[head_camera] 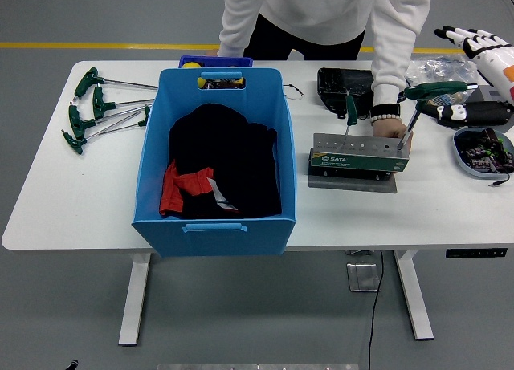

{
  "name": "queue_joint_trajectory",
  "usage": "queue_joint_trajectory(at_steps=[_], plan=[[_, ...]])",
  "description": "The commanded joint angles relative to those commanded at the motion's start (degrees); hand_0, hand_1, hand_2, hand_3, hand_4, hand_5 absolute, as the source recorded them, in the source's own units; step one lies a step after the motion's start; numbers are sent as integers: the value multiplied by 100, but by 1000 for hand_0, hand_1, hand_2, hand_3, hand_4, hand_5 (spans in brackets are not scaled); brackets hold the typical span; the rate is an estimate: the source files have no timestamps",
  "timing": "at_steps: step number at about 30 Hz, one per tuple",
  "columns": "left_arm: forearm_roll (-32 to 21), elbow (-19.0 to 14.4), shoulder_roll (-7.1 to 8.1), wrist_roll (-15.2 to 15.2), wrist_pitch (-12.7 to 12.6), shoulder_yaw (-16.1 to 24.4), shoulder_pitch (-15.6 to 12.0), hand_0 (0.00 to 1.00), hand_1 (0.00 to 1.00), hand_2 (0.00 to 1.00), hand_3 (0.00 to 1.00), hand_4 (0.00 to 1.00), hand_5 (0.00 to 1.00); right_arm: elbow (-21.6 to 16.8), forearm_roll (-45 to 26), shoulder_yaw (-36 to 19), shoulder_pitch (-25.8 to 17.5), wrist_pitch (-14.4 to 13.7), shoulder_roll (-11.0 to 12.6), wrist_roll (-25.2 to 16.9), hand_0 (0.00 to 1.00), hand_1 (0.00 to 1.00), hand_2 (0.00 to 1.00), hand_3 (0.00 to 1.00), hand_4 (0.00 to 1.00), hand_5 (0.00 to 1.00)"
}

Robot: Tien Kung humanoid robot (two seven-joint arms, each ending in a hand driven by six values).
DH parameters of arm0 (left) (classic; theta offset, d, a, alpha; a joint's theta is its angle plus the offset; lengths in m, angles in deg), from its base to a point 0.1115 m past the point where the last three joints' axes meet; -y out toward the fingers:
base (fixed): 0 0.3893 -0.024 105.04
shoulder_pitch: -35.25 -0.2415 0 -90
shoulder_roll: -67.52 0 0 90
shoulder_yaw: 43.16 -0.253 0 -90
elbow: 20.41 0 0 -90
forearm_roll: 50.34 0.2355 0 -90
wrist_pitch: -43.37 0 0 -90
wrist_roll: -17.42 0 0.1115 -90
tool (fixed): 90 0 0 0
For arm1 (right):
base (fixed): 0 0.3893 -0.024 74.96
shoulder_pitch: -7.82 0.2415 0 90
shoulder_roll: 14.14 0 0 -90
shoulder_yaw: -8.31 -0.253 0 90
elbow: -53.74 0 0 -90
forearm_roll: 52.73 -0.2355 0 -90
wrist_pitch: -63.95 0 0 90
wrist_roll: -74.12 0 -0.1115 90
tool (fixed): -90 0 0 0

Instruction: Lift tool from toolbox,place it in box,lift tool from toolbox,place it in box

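A grey and green tool stand (359, 157) sits right of the middle of the table. Two green-handled T-wrenches stand in it: one (351, 111) near its middle, one (434, 90) at its right end with the handle lying crosswise. A person's hand (389, 129) rests on the stand's right end beside that wrench's shaft. My right hand (475, 43) hovers at the far right, above and beyond the right wrench's handle, fingers spread and holding nothing. The blue box (161, 157) stands left of the stand, with black and red cloth inside. My left arm is out of view.
Several green T-wrenches (96, 105) lie on the table's left end. A black case (345, 83) sits behind the stand. A blue tray of small parts (482, 152) and dark items (474, 113) crowd the right end. The person leans over the far edge.
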Motion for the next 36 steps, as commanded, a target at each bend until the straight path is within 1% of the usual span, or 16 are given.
queue_joint_trajectory(at_steps=[4, 5, 7, 10, 11, 16, 17, 20, 22, 23, 26, 28, 29, 34, 35, 36], plan=[[13, -8, 5, -17, -17, 5, -4, 702, 719, 760, 728, 740, 641, 807, -404, 762, 713, -26, -240, -266, 998, 965, 984, 998, 998, 689], [8, -12, 7, -19, -20, 0, 3, 703, 716, 760, 728, 740, 641, 1068, -486, 957, 934, -34, -349, -311, 962, 901, 912, 932, 998, 621], [-18, -18, 12, -15, -20, -26, 14, 703, 716, 760, 728, 740, 641, 1516, -585, 1198, 1229, -70, -490, -361, 962, 901, 912, 932, 998, 621], [-63, -20, 14, -1, -29, -55, 28, 703, 716, 760, 728, 740, 641, 2138, -659, 1533, 1672, -103, -778, -399, 962, 901, 912, 932, 998, 621], [-81, -22, 14, 5, -32, -69, 36, 704, 715, 758, 730, 742, 640, 2369, -645, 1628, 1799, -81, -873, -392, 897, 801, 771, 840, 998, 612], [-170, -24, 21, 40, -57, -130, 81, 704, 715, 758, 730, 742, 640, 3380, -552, 1988, 2330, 166, -1311, -277, 897, 801, 771, 840, 998, 612], [-182, -23, 23, 48, -63, -138, 90, 702, 709, 753, 722, 744, 641, 3579, -563, 2058, 2410, 220, -1371, -255, 830, 712, 677, 780, 998, 621], [-217, -21, 28, 71, -77, -155, 113, 702, 709, 753, 722, 744, 641, 4033, -570, 2301, 2606, 344, -1487, -216, 830, 712, 677, 780, 998, 621], [-226, -21, 30, 77, -82, -161, 126, 702, 709, 753, 722, 744, 641, 4197, -563, 2427, 2692, 396, -1532, -205, 830, 712, 677, 780, 998, 621], [-224, -22, 32, 77, -85, -164, 135, 702, 708, 751, 721, 744, 641, 4312, -582, 2528, 2755, 431, -1570, -200, 804, 683, 633, 760, 998, 621], [-218, -26, 39, 76, -92, -172, 160, 702, 708, 751, 721, 744, 641, 4617, -619, 2817, 2905, 494, -1667, -196, 804, 683, 633, 760, 998, 621], [-206, -27, 42, 74, -96, -168, 172, 702, 708, 751, 721, 744, 641, 4738, -652, 2979, 2959, 516, -1703, -193, 804, 683, 633, 760, 998, 621], [-205, -28, 44, 75, -98, -170, 179, 700, 704, 747, 717, 745, 640, 4799, -651, 3060, 2984, 528, -1723, -185, 747, 617, 566, 727, 998, 630], [-212, -35, 47, 76, -104, -186, 207, 700, 704, 747, 717, 745, 640, 4981, -707, 3221, 3012, 529, -1794, -157, 747, 617, 566, 727, 998, 630], [-221, -36, 48, 79, -105, -196, 212, 700, 703, 747, 716, 746, 637, 5000, -722, 3235, 3006, 529, -1799, -148, 676, 531, 492, 646, 998, 646], [-230, -36, 49, 84, -105, -203, 216, 700, 703, 747, 716, 746, 637, 5016, -734, 3247, 3001, 533, -1803, -137, 676, 531, 492, 646, 998, 646]])
